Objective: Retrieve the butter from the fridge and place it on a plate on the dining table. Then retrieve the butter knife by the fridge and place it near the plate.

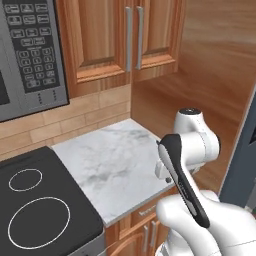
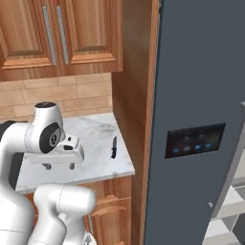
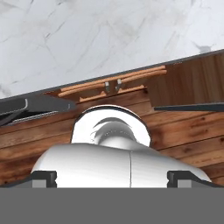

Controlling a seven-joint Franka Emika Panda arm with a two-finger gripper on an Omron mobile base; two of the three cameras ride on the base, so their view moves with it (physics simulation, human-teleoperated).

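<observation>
- On the marble counter (image 2: pixel 95 143), close to its right edge and just beside the wooden side panel (image 2: pixel 136 95), you have one butter knife (image 2: pixel 114 147), small and near-black, lying flat with its length running away from you; its blade end and handle end are too small to tell apart.
- Your gripper (image 2: pixel 60 166) hangs from the hand over the counter's front part, left of the knife and apart from it; its two dark finger tips stand spread wide with nothing between them (in the hand view the tips (image 3: pixel 41 178) sit far apart at the bottom corners).
- From the left base view, the knife spot is blocked by the arm's own joints, so you cannot check it there.
- One fridge (image 2: pixel 201 95) fills the right side, dark slate-grey, cut off at the top and bottom of the right base view; its black panel (image 2: pixel 194 140) carries small blue lights, too blurred for you to count surely.
- At the far right edge, pale grey shelves (image 2: pixel 234 201) show partly, cropped; what lies on them you cannot tell.
- Count two wooden cabinet doors (image 1: pixel 125 35) above, each with one grey handle, one microwave (image 1: pixel 30 55) cut off at the left, and one black cooktop (image 1: pixel 35 210) with two white rings.
</observation>
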